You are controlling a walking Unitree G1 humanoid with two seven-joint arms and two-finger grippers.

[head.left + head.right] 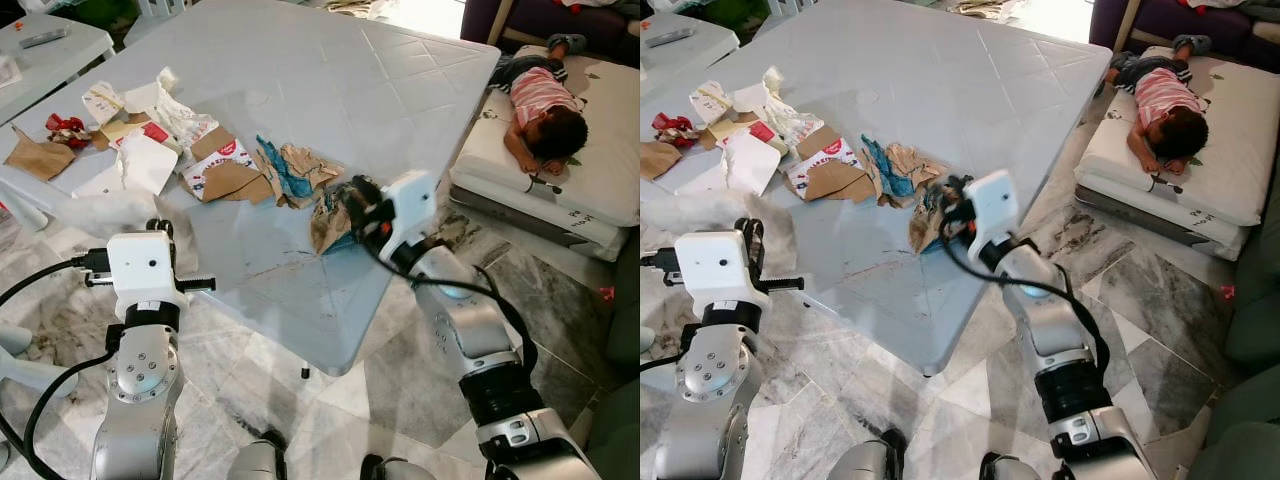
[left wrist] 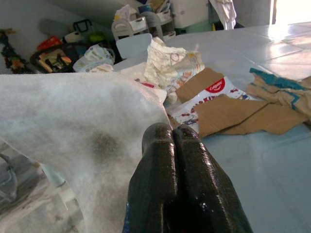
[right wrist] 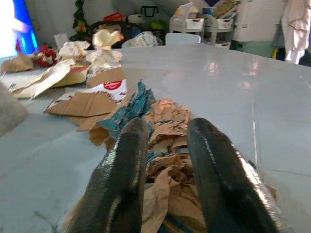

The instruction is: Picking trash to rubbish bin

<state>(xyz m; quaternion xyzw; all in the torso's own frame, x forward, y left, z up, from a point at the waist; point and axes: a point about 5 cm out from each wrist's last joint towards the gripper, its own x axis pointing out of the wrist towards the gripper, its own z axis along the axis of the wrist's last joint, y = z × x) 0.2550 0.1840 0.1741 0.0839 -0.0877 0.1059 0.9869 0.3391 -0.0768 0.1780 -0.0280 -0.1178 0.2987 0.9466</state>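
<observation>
Straddling crumpled brown-and-teal paper trash (image 3: 167, 194) with fingers apart, your right claw (image 3: 167, 165) may tear it; left claw (image 2: 176, 145), pinching white fabric sheet (image 2: 73, 121), might snag.

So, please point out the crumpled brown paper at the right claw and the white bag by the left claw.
crumpled brown paper (image 1: 328, 222): left eye view, lower flap.
white bag (image 2: 63, 116): left wrist view, upper side.

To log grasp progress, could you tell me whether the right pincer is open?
Open: its fingers straddle the crumpled paper.
</observation>
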